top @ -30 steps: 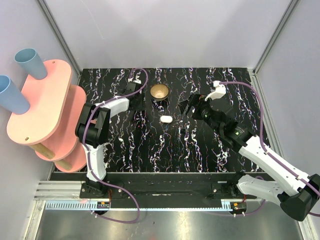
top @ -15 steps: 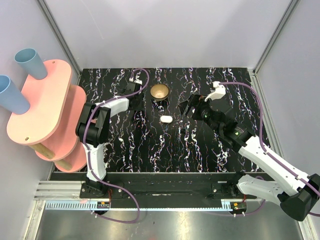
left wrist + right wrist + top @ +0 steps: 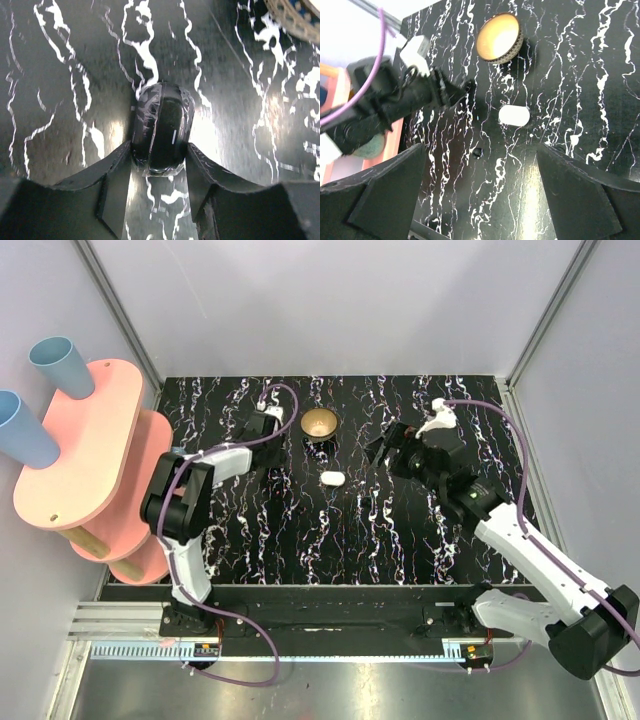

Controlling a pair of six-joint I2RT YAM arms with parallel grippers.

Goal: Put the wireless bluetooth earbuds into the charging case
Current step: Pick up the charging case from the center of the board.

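Observation:
The white oval charging case [image 3: 332, 478] lies shut on the black marbled table, also in the right wrist view [image 3: 514, 115]. No white buds show. My left gripper [image 3: 160, 148] is shut on a small glossy black earbud [image 3: 162, 125] at its fingertips, just above the table, left of the case [image 3: 270, 455]. A second small black bud [image 3: 478, 152] lies on the table below and left of the case. My right gripper [image 3: 480, 200] is wide open and empty, held high to the right of the case [image 3: 385, 450].
A round brass bowl [image 3: 320, 423] stands behind the case, also in the right wrist view [image 3: 499, 37]. A pink two-tier stand [image 3: 95, 465] with blue cups [image 3: 55, 365] is off the table's left edge. Grey walls close in the back and sides.
My left gripper has barely moved. My right gripper has drawn slightly back and right. The case has not moved.

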